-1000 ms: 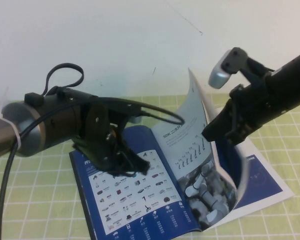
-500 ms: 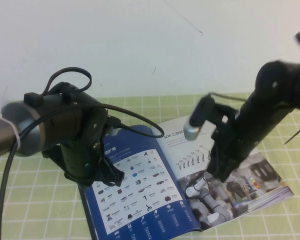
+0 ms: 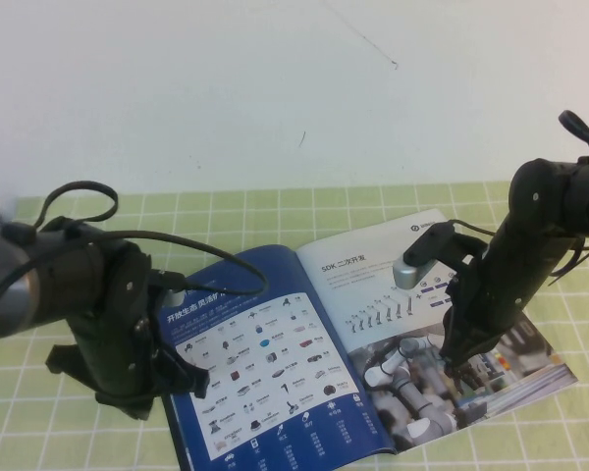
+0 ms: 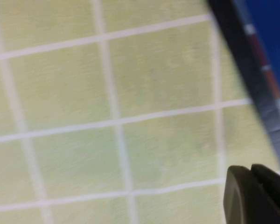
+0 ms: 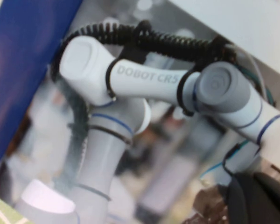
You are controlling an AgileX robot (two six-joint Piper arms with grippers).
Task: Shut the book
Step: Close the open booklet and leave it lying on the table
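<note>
One overview, two close-ups
High camera angles down from the robot's side; wrist cameras look just past the jaws (very close): left gripper [image 4: 254,196] over mat [image 4: 107,93] beside the book [image 3: 275,358], right gripper [image 5: 259,198] over that book, which all views share.

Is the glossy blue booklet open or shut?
Open: the glossy blue booklet lies spread flat, both pages showing. Left gripper at its left edge, right gripper over its right page.

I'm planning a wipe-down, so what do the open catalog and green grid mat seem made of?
Catalog: probably glossy coated paper; thin, smooth, full-colour printed pages. Mat: likely matte fabric or vinyl; fine weave-like texture up close. Left gripper sits by the catalog's left edge, right gripper over its right page.
</note>
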